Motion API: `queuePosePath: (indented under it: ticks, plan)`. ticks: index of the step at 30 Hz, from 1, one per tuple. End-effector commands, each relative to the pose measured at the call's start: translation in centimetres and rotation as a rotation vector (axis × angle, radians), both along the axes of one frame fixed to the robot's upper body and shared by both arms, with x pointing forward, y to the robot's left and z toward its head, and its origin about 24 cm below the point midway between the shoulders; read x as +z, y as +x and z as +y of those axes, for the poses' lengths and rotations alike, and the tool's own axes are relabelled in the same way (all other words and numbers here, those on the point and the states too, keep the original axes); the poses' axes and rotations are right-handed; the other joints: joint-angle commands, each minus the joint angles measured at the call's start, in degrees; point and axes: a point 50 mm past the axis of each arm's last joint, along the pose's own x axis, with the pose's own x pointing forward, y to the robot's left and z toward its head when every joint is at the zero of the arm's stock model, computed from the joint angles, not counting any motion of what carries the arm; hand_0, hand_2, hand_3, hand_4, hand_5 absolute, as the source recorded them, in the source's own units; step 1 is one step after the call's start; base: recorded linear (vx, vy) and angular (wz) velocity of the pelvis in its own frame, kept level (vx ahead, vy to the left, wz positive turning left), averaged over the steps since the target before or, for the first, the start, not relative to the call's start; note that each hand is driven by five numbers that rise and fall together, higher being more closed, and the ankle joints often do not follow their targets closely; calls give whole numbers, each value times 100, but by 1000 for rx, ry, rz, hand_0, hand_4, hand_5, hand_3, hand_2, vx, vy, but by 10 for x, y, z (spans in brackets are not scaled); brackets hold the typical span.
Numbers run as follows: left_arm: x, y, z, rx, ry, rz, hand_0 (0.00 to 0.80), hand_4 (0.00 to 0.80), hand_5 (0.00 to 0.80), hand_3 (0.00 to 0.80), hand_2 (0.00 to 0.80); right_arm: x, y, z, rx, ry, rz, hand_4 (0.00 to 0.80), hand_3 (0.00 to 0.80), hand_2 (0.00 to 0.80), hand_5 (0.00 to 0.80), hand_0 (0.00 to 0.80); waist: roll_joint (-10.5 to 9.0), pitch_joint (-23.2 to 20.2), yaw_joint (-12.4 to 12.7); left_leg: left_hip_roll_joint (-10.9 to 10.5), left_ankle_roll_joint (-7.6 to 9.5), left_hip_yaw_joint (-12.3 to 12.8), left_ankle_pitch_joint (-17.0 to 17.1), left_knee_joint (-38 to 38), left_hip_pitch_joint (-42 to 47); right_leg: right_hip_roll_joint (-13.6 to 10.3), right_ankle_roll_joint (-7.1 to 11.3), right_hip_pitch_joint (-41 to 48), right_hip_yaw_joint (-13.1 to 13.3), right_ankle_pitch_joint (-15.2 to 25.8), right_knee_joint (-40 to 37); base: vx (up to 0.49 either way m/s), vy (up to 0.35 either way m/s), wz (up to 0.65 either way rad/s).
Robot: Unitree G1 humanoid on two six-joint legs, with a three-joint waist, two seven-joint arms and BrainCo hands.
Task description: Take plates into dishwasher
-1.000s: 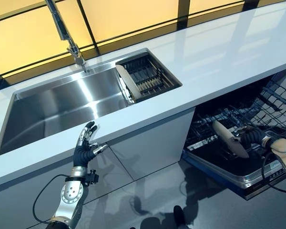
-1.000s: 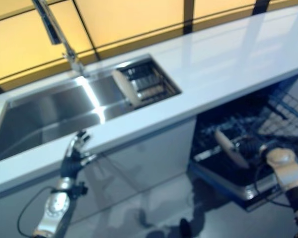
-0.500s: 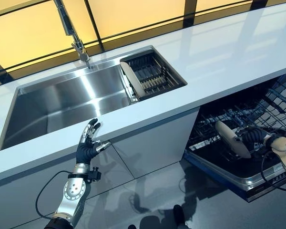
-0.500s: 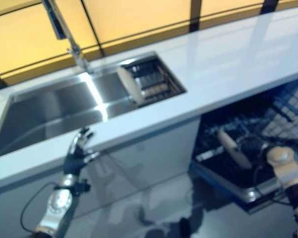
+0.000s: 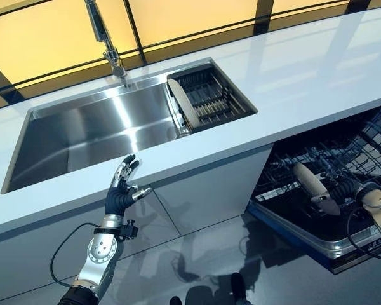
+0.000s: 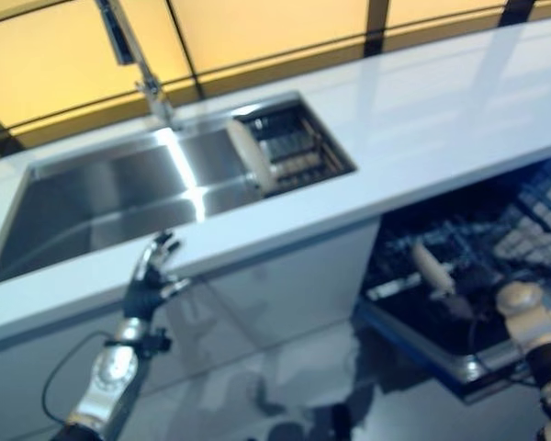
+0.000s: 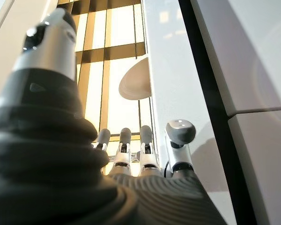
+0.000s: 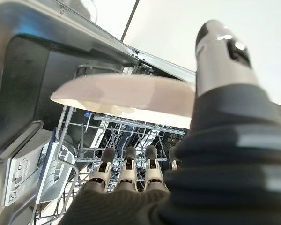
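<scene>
My right hand [image 5: 349, 189] has opened to let go of a white plate [image 5: 310, 185] on edge over the open dishwasher's lower rack [image 5: 286, 166]. In the right wrist view the thumb is beside the plate's edge and the fingers [image 8: 127, 169] are spread clear of it, with the wire rack [image 8: 107, 136] in between. A second white plate [image 5: 183, 105] leans upright in the dark drainer basket [image 5: 211, 96] at the sink's right end. My left hand [image 5: 121, 194] is open with straight fingers, low in front of the cabinet under the counter edge, and it holds nothing.
The steel sink [image 5: 82, 136] with a tall faucet [image 5: 105, 39] is set in the white counter [image 5: 305, 70]. The dishwasher door [image 5: 317, 236] lies open low at the right, jutting over the dark floor. An upper wire rack [image 5: 371, 136] sticks out above it.
The whole picture has shifted a little to the right, so the camera moved. Both hands and the plate keep about the same places relative to the counter and the dishwasher.
</scene>
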Motion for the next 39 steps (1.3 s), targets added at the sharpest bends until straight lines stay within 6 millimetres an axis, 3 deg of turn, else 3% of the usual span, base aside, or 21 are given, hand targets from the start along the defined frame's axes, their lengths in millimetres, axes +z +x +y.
queuePosePath:
  ticks: [1,8,14,16,19,25,29,39]
  plan:
    - [27,22,25,97,48,-50,0,0,0,0,0,28,10,7,31,7,-102,0,0,0,0,0,-434,-37,-121,25,-11,-271,-160,56,203,-163,167,243,46,-161,177,32,0,0]
    - [17,18,30,116,49,-17,0,0,0,0,0,49,5,-1,22,23,-169,0,0,0,0,0,-536,-146,-185,59,-25,-226,-190,35,265,-121,166,281,98,-169,151,4,1,0]
    - [7,14,33,119,59,26,0,0,0,0,0,90,-2,-17,16,33,-250,0,0,0,0,0,-656,-298,-181,83,-44,-204,-213,29,336,-62,154,358,135,-185,127,36,8,0]
    - [6,13,34,120,58,30,0,0,0,0,0,95,-2,-19,16,36,-263,0,0,0,0,0,-664,-311,-185,87,-47,-201,-215,27,345,-58,155,365,137,-186,126,19,1,-1]
    - [1,11,35,123,63,49,0,0,0,0,0,122,-4,-24,0,44,-358,0,0,0,0,0,-743,-387,-153,102,-51,-215,-224,25,377,-27,148,410,142,-193,118,27,-3,0]
    - [-6,10,37,129,66,80,0,0,0,0,0,154,-5,-23,-18,46,-481,0,0,0,0,0,-847,-532,-100,112,-44,-261,-236,19,393,-3,150,465,121,-211,103,35,-9,-2]
    - [-10,8,39,131,67,98,0,0,0,0,0,166,-3,-17,-1,117,-536,0,0,0,0,0,-886,-603,-35,113,-38,-310,-235,20,391,-6,146,502,83,-219,95,17,-5,0]
    - [-17,8,43,160,46,146,0,0,0,0,0,171,14,4,10,222,-576,0,0,0,0,0,-930,-702,194,96,-18,-482,-227,15,365,-43,135,593,-66,-236,55,5,-2,1]
